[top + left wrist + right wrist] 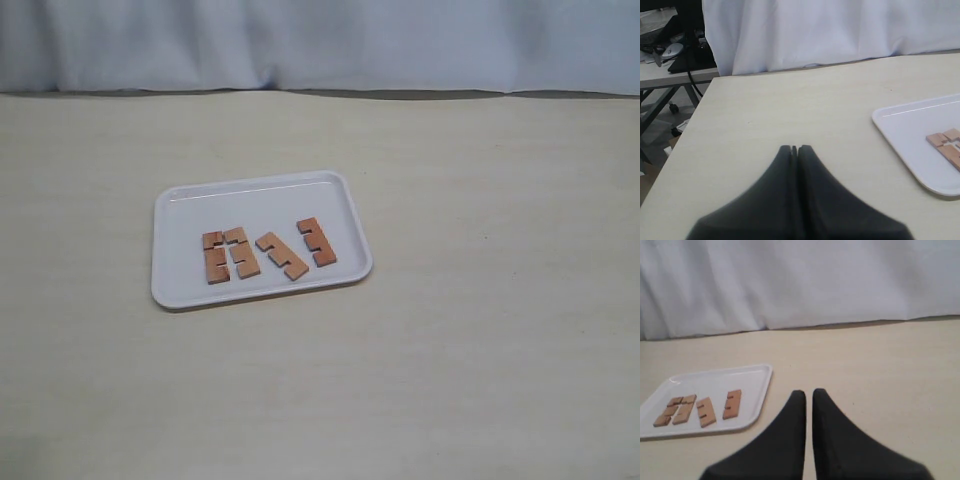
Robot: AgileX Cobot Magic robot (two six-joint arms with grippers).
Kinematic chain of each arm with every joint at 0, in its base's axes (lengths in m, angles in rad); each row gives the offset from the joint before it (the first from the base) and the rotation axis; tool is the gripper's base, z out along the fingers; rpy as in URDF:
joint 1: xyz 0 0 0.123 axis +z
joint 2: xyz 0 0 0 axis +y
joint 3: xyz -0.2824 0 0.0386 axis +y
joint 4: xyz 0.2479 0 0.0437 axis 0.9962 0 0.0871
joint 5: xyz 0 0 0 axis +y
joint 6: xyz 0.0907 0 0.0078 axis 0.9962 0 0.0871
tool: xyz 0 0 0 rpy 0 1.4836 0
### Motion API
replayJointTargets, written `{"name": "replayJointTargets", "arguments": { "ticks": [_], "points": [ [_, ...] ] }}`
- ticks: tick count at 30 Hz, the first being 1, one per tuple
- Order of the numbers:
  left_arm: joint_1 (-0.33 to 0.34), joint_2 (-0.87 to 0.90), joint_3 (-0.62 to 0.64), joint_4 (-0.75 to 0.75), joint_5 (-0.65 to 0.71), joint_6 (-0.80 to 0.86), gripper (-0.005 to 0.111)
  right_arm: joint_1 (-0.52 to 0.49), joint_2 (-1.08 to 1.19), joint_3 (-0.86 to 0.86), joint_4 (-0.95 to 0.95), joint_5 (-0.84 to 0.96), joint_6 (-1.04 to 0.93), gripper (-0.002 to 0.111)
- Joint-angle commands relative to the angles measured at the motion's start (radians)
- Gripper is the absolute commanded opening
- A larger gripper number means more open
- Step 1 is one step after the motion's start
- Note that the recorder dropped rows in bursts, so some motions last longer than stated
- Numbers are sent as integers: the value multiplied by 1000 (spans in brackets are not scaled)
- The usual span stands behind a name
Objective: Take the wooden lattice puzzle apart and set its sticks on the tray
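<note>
Looks like you're basically done here: all four sticks [281, 256] lie flat on the tray [250, 195], bunched toward its 6 o'clock edge in the exterior view. Their long axes run roughly 12-to-6, with the third skewed 10-to-4. The two at the 9 o'clock end touch, and I can't tell whether they're hooked together. Your left gripper [794, 148] is pinched together and empty; the right gripper [805, 392] shows only a hair's gap, also empty. I'd guess the tray's nearer your left arm.
</note>
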Motion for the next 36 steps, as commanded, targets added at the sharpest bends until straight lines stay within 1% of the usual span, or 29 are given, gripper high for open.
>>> {"name": "replayJointTargets", "arguments": {
  "ticks": [1,7,11,12,36],
  "points": [
    [-11,-2,2,-3,-13,-1,0,-28,-26,3,1,89,-1,5],
    [-11,-2,2,-3,-13,-1,0,-28,-26,3,-24,92,-1,5],
    [-11,-2,2,-5,-13,-1,0,-28,-26,3,-254,92,-1,5],
    [-11,-2,2,-5,-13,-1,0,-28,-26,3,-278,92,-1,5],
    [-11,-2,2,-5,-13,-1,0,-28,-26,3,-261,96,-1,5]
  ]
}}
